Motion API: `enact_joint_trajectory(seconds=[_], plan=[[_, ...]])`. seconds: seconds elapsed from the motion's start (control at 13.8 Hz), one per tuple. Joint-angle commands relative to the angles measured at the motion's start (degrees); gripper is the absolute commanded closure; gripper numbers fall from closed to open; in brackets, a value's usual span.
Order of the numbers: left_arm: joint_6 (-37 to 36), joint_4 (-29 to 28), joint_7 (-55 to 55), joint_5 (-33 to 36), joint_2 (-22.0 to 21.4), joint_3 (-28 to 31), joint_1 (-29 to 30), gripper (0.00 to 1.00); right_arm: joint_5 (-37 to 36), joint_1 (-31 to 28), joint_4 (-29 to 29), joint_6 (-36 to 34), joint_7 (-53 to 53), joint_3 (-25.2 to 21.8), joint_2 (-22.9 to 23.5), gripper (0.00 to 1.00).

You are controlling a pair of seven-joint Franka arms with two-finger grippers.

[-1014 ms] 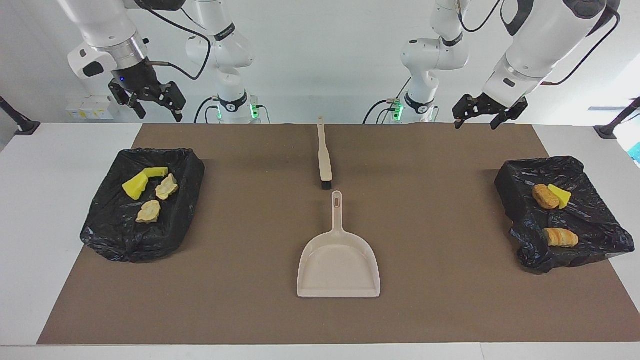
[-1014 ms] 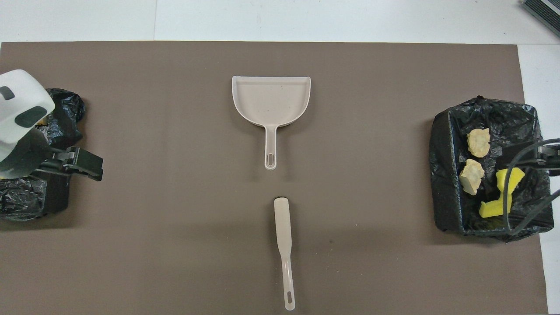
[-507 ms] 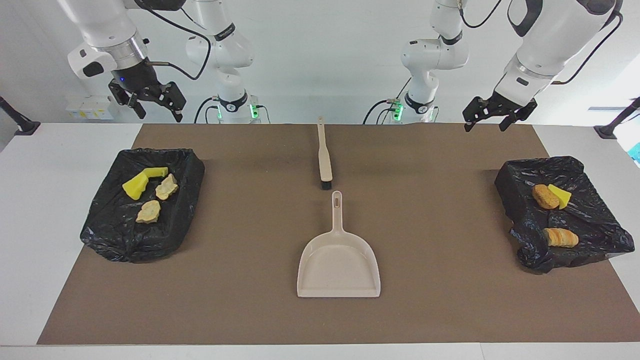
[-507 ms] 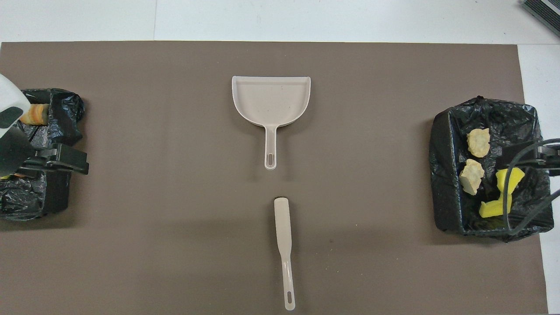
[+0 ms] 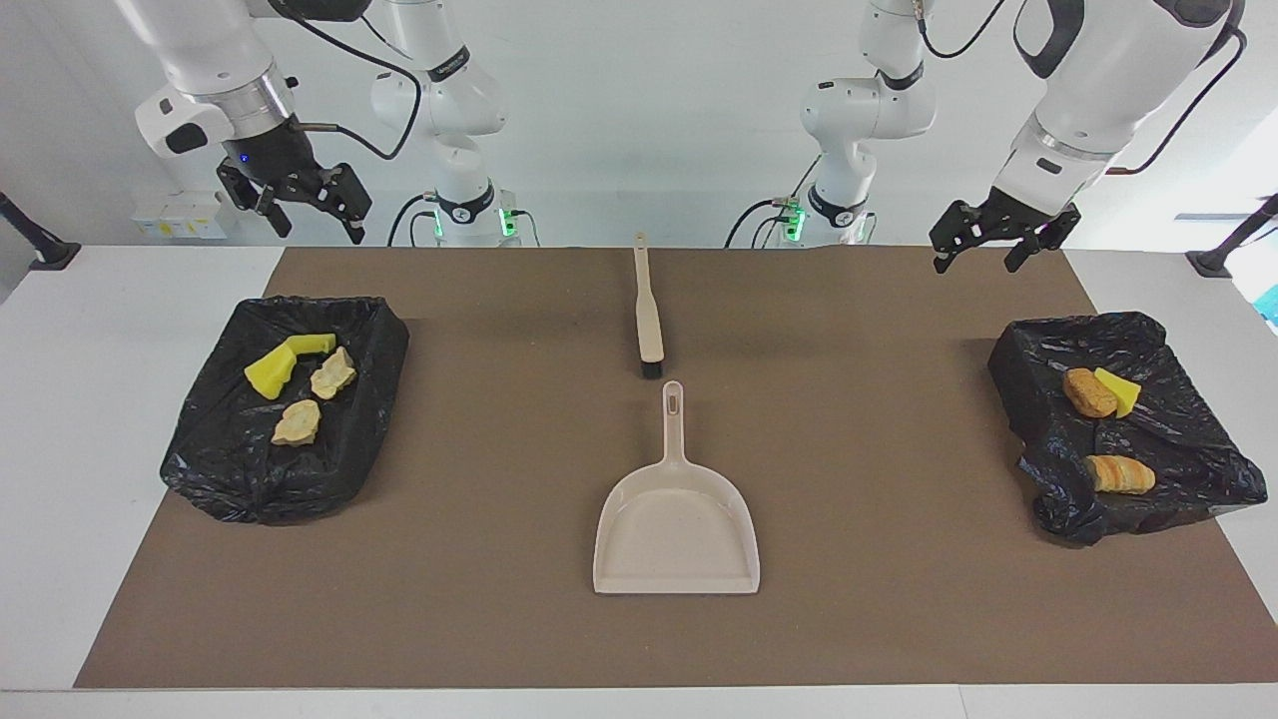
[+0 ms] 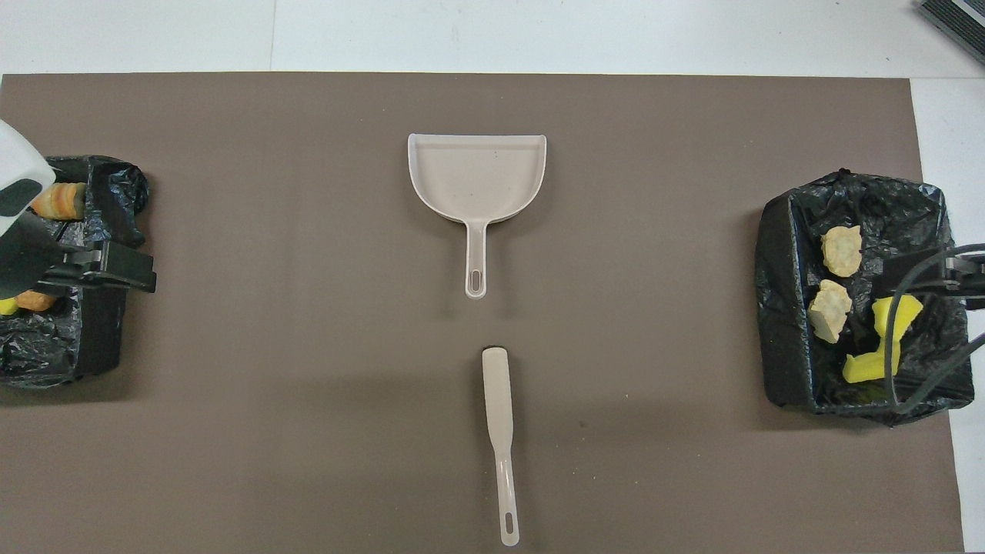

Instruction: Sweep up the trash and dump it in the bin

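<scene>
Crumbly trash point(image 5: 300, 422) lies in crinkled black bins point(image 5: 240, 479); both arms' jaws stand wide.

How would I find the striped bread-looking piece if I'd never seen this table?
Look at the black bin at the left arm's end of the table. Three scraps lie in it; the striped orange-brown bread piece is the one farthest from the robots, lying apart from the touching brown lump and yellow wedge.

White table point(image 5: 60, 419) w/ brown mat point(image 5: 859, 599) on top; plain white wall point(image 5: 639, 120) at far end, even light.
</scene>
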Motion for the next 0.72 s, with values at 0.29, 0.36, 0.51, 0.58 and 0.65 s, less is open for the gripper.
enact_joint_trajectory(seconds=[0.29,0.36,0.51,0.58,0.65], plan=[[0.09,0.25,1.98,2.93,0.12,-0.85,-0.14,0.0,0.87,-0.46,-1.07,0.57,1.12,0.41,-0.91,0.0],[0.17,0.25,3.73,3.02,0.12,-0.77,-0.06,0.0,0.87,-0.46,-1.16,0.57,1.12,0.41,-1.0,0.0],[0.53,0.16,4.28,2.67,0.03,-0.77,-0.06,0.0,0.87,-0.46,-1.16,0.57,1.12,0.41,-1.0,0.0],[0.61,0.16,4.28,2.67,0.03,-0.77,-0.06,0.0,0.87,-0.46,-1.16,0.57,1.12,0.41,-1.0,0.0],[0.7,0.08,4.28,2.58,-0.05,-0.85,-0.06,0.0,0.87,-0.46,-1.16,0.57,1.12,0.41,-1.0,0.0]])
